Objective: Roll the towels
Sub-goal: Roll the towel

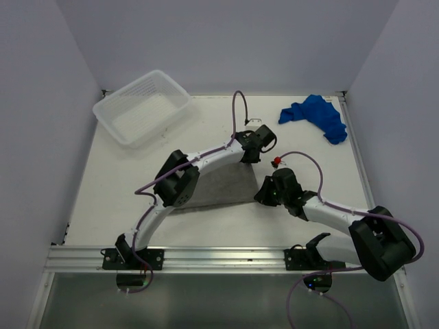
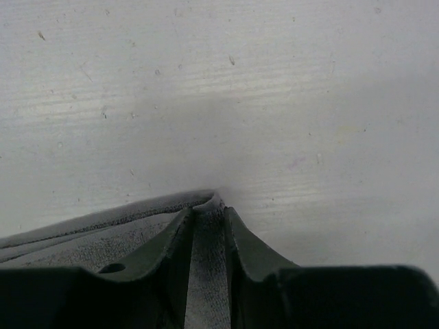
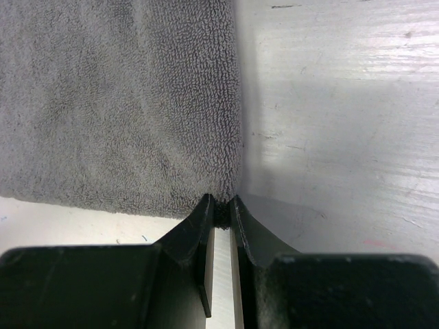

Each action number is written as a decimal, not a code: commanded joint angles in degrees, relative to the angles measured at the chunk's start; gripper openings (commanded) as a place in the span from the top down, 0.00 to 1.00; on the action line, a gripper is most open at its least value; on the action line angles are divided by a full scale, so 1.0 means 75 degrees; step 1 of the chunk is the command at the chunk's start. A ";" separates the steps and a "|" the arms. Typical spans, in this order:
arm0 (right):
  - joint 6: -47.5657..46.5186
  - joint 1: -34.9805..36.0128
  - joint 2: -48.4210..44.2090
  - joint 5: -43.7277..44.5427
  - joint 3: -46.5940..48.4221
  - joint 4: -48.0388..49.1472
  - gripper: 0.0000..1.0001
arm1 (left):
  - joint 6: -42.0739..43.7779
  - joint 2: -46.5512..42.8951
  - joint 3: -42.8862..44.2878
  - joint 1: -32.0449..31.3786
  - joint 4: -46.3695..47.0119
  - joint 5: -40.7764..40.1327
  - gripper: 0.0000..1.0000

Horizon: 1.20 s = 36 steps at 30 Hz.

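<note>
The grey towel (image 1: 219,186) lies flat in the middle of the table, partly under my left arm. My left gripper (image 1: 251,160) sits at its far right corner. In the left wrist view that gripper (image 2: 209,205) is part open around the towel (image 2: 82,234), with cloth filling the narrow gap between the jaws and the hem bunched up at the tips. My right gripper (image 1: 262,195) is at the near right corner. In the right wrist view it (image 3: 221,203) is shut on the edge of the towel (image 3: 123,103). The blue towel (image 1: 317,116) lies crumpled at the far right.
A translucent white ribbed basket (image 1: 111,127) stands tilted at the far left corner. Walls close in the table on the left, back and right. A metal rail (image 1: 219,257) runs along the near edge by the arm bases.
</note>
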 commanded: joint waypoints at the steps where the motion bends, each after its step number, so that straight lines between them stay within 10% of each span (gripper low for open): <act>1: -0.0399 0.0093 -0.0168 0.0675 0.0061 -0.0947 0.95 | -0.0135 0.0206 0.0116 0.0153 0.0057 -0.0142 0.72; 36: -0.0317 0.0211 0.0218 0.0875 0.0225 -0.0854 0.96 | -0.0440 -0.0931 -0.0388 -0.0081 0.0550 0.0022 0.41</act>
